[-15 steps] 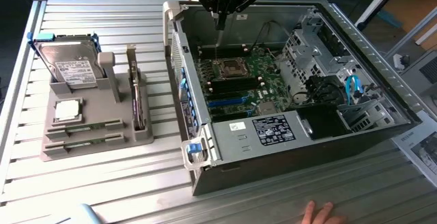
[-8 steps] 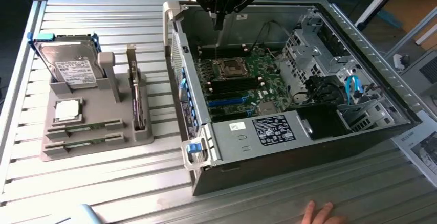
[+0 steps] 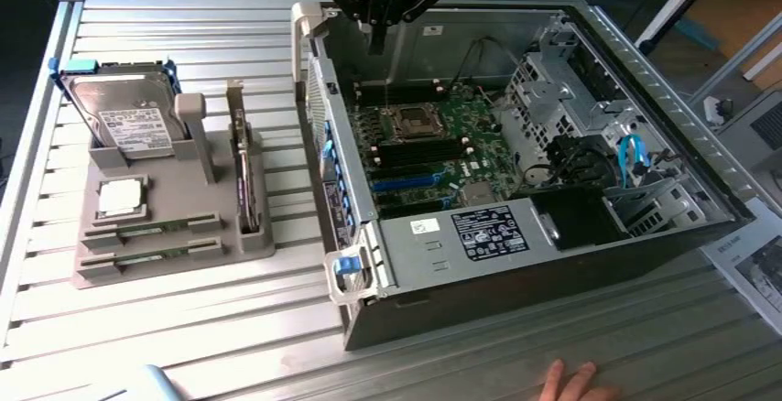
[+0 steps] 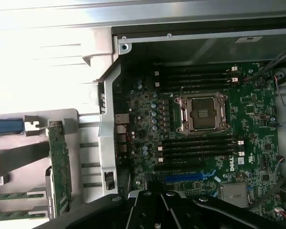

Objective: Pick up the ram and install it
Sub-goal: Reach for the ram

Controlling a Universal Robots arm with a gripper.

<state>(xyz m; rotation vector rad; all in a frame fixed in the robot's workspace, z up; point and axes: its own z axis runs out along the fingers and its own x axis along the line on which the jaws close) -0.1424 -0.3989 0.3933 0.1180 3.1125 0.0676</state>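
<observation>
Two rams, thin green sticks, lie in the front slots of the grey holder (image 3: 183, 245): one ram (image 3: 153, 230) behind, the other ram (image 3: 145, 257) in front. In the wrist view the same sticks (image 4: 14, 195) lie far off to the side. My black gripper (image 3: 379, 35) hangs high over the far end of the open computer case (image 3: 526, 236), above the motherboard (image 4: 257, 119) and well away from the holder. It holds nothing that I can see. Dark memory slots (image 4: 195, 145) lie beside the open processor socket (image 4: 202, 112).
On the holder stand a hard drive (image 3: 123, 113), a square silver processor chip (image 3: 120, 198) and an upright expansion card (image 3: 248, 177). A person's hand (image 3: 569, 384) rests at the near table edge. The case walls, drive cage (image 3: 550, 81) and cables (image 3: 629, 158) crowd the board.
</observation>
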